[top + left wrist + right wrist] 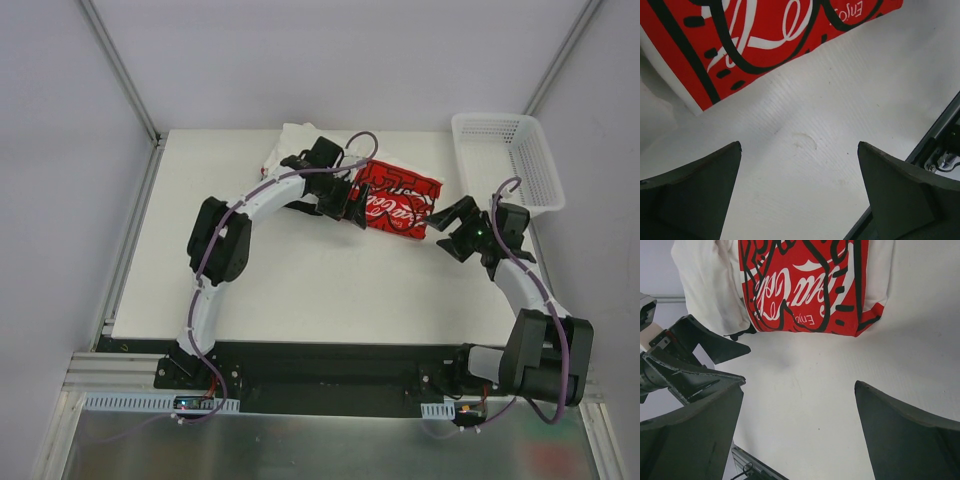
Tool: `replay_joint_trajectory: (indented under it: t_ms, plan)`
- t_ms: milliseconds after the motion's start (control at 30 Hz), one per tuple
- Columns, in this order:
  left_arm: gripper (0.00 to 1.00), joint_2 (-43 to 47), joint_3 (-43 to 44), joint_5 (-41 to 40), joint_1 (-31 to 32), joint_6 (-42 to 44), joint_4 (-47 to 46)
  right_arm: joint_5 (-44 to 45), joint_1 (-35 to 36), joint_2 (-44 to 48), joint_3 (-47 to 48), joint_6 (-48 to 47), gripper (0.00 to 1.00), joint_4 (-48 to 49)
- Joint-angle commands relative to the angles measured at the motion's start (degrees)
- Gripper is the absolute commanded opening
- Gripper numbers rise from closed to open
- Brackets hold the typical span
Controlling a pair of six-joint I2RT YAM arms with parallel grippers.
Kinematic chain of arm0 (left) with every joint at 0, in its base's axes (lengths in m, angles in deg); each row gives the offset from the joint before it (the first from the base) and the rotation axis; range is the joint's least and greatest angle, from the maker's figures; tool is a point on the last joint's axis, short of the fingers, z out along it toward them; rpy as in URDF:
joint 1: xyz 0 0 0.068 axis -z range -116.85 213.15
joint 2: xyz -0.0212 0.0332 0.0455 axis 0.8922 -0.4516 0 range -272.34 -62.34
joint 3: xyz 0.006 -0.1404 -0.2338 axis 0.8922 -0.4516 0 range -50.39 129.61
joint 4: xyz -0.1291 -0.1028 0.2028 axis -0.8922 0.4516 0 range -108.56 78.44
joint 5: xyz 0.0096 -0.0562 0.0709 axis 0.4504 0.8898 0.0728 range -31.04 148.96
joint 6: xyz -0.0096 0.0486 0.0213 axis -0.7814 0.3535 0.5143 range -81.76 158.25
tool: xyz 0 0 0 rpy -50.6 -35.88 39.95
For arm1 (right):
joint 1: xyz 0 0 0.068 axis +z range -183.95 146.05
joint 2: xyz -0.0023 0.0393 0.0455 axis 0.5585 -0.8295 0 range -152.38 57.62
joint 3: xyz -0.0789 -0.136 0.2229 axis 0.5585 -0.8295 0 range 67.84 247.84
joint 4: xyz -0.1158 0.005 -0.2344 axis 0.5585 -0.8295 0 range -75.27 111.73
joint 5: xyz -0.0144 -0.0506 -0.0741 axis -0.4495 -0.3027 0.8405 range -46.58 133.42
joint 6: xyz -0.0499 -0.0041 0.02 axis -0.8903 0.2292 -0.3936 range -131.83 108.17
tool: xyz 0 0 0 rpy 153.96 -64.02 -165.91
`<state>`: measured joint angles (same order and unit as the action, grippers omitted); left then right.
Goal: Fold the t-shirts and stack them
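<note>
Red t-shirt with white lettering lies on the white table, far-centre, between the two grippers, and looks folded into a compact block. Left gripper: fingers spread wide, nothing between them, over bare table at the shirt's left side. In the left wrist view the shirt's edge lies ahead of the fingertips, toward the left one, not touching. Right gripper: also spread wide and empty, off the shirt's right side. The shirt sits ahead of its fingertips with bare table between. White t-shirts are bunched behind the left gripper, against the red one's left side. White mesh basket sits at the far right corner.
</note>
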<state>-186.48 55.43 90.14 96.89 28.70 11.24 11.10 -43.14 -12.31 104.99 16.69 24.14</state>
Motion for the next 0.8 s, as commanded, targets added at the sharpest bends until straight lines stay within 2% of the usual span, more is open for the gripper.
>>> replay_joint_trajectory:
  t_ms: [0,333,567,767]
  plan:
    - [0.99,-3.8,5.0,-0.4,-1.5,1.2,1.7,-0.5,-1.0,-3.5,1.4,1.3,0.96,4.6]
    - [0.99,-6.3,7.6,0.3,-2.7,1.5,2.2,0.2,-1.0,-10.0,-0.1,2.8,0.96,10.9]
    - [0.99,-6.3,8.0,0.6,-3.1,2.0,2.5,0.3,0.0,-18.7,0.1,4.9,0.96,17.0]
    - [0.99,-7.6,9.0,1.4,-4.5,2.5,2.5,1.6,1.4,-22.6,2.9,4.6,0.96,17.6]
